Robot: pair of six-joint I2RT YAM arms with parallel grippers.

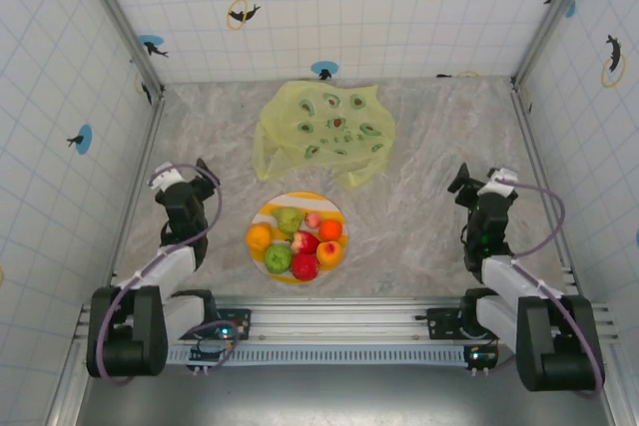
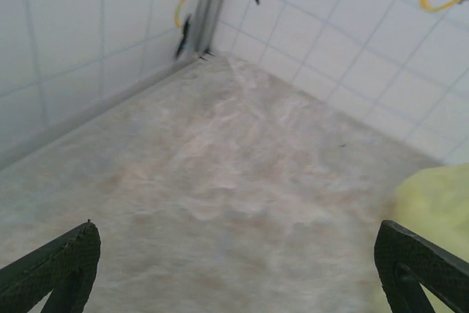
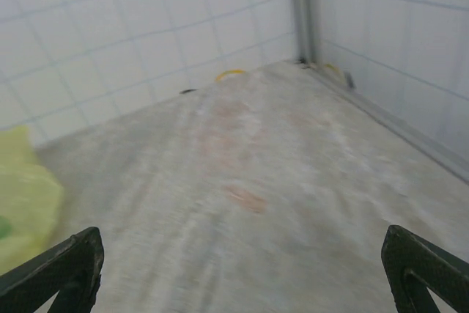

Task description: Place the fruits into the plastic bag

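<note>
Fruits (image 1: 298, 239) sit on a plate (image 1: 262, 258) just inward of the left gripper (image 1: 206, 169), jaws apart and empty like the right gripper (image 1: 461, 183), with the bag (image 1: 324, 132) ahead between both; better to lift the bag's mouth open first, then pinch an outer fruit from above.

left arm (image 1: 170, 266): black base and wrist, white middle link, white cap on wrist, lilac-grey cable (image 1: 212, 209) looped from wrist to base | right arm (image 1: 514, 281): same black-and-white build, lilac-grey cable down outer side | left end effector (image 2: 236, 254): black wedge-shaped fingers (image 2: 62, 265), finely textured faces | right end effector (image 3: 242, 254): matching black textured fingers
</note>
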